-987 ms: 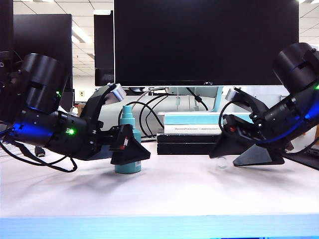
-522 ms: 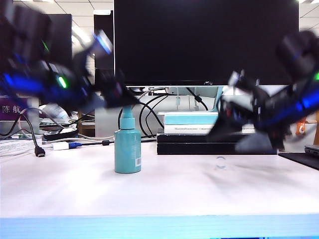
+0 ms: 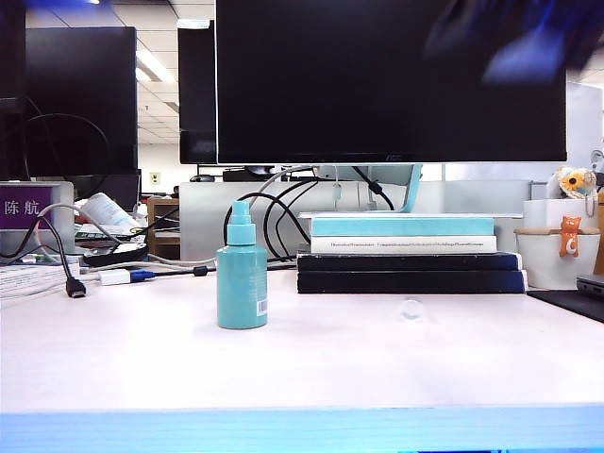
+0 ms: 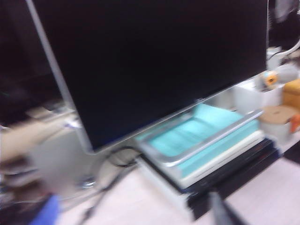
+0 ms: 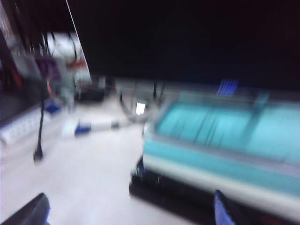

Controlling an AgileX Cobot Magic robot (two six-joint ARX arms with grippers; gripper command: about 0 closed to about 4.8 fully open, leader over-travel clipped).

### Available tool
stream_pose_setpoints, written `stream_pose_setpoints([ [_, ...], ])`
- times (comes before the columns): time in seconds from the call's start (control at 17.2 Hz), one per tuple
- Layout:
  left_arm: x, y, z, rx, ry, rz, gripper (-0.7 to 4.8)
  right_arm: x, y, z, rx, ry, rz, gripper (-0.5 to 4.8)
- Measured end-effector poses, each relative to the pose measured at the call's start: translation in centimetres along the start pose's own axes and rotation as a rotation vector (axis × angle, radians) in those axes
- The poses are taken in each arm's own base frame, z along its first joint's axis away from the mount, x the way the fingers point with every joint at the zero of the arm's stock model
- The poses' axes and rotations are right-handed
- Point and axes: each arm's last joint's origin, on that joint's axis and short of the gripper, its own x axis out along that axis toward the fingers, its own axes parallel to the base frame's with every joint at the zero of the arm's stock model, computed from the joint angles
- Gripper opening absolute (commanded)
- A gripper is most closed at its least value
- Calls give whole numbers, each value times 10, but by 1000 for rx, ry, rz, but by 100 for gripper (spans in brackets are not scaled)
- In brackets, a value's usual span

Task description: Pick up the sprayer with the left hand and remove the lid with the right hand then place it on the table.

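The teal sprayer stands upright on the table, its pump nozzle bare. To its right the tiny clear lid rests on the table, in front of the books. No gripper touches either. My right arm is a dark blur at the upper right of the exterior view; a blurred bit of my left arm shows at the top left edge of that view. Blurred wrist views show my left gripper and right gripper open and empty, fingertips far apart, high over the table and facing the monitor and books.
A stack of teal and black books lies under a big black monitor behind the lid. Cables and plugs lie at the back left. A white pot with a small orange figure stands at the far right.
Both arms have swung up and back from the table. The left gripper, which stood around the sprayer, has left it standing. The right gripper has drawn away from the lid.
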Motion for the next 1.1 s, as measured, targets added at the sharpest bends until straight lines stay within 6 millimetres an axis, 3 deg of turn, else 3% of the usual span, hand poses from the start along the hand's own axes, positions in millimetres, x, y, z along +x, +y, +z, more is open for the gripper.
stream_pose_setpoints([
  [0.06, -17, -1, 10, 31, 3, 32, 322, -13, 4, 9, -14, -25, -24, 452],
  [0.12, -36, -1, 19, 48, 3, 80, 270, -28, 9, 16, -25, -43, -53, 212],
  [0.17, -71, -2, 32, 61, -6, 199, 268, -62, 19, 31, -65, -111, -100, 153],
  [0.23, -84, -3, 36, 62, -8, 238, 267, -75, 23, 36, -86, -138, -120, 106],
  [0.35, -138, -11, 43, 77, -59, 303, 227, -122, 34, 42, -137, -241, -237, 18],
  [0.46, -165, -16, 41, 72, -65, 357, 209, -146, 39, 37, -148, -324, -274, -6],
  [0.64, -180, -23, 20, -58, 76, 359, 204, -150, 37, 2, -110, -260, -275, -6],
  [0.93, -164, -29, -22, -169, 196, 344, 170, -139, 25, -70, -22, -137, -282, -6],
  [1.04, -152, -29, -25, -261, 40, 330, 169, -137, 22, -82, 10, -178, -286, -6],
  [1.1, -147, -29, -29, -190, -9, 301, 169, -137, 22, -84, 12, -190, -294, -6],
])
